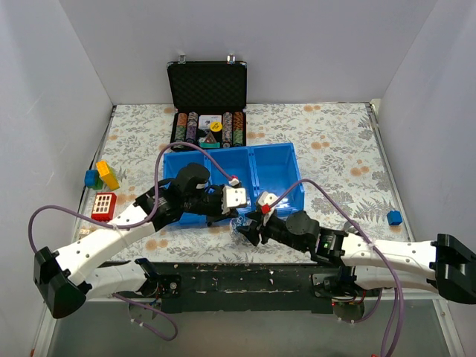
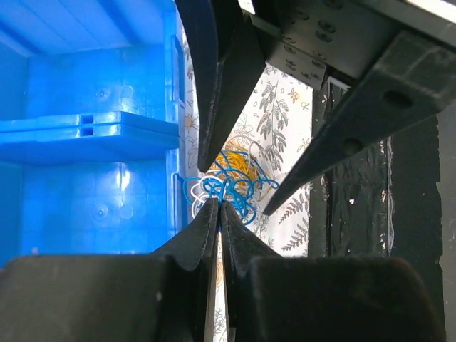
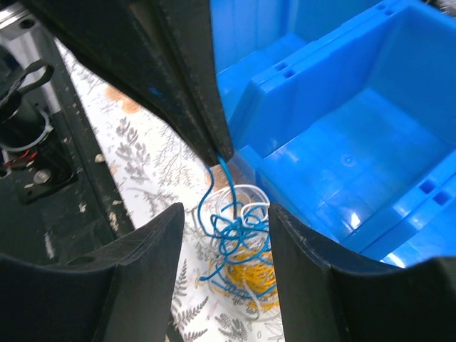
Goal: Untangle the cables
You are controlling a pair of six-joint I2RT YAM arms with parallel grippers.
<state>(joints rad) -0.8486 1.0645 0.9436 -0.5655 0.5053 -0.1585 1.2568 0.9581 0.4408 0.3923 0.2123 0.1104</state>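
The cables (image 3: 246, 249) are a small clump of blue, yellow and pale cord loops hanging from my left gripper above the floral table just in front of the blue tray (image 3: 356, 107). They also show in the left wrist view (image 2: 239, 178) and faintly in the top view (image 1: 239, 225). My left gripper (image 2: 219, 204) is shut, pinching a blue strand at the clump's edge. In the right wrist view it (image 3: 219, 153) comes in from above with the strand hanging from its tip. My right gripper (image 3: 226, 210) is open, its fingers on either side of the clump, touching nothing. In the top view both grippers meet there, left (image 1: 235, 219) and right (image 1: 247, 230).
The blue tray (image 1: 282, 160) stands just behind the clump. An open black case of poker chips (image 1: 208, 97) is at the back. Yellow and blue blocks (image 1: 102, 176) and a red block (image 1: 104, 204) lie at left, a small blue block (image 1: 394, 217) at right.
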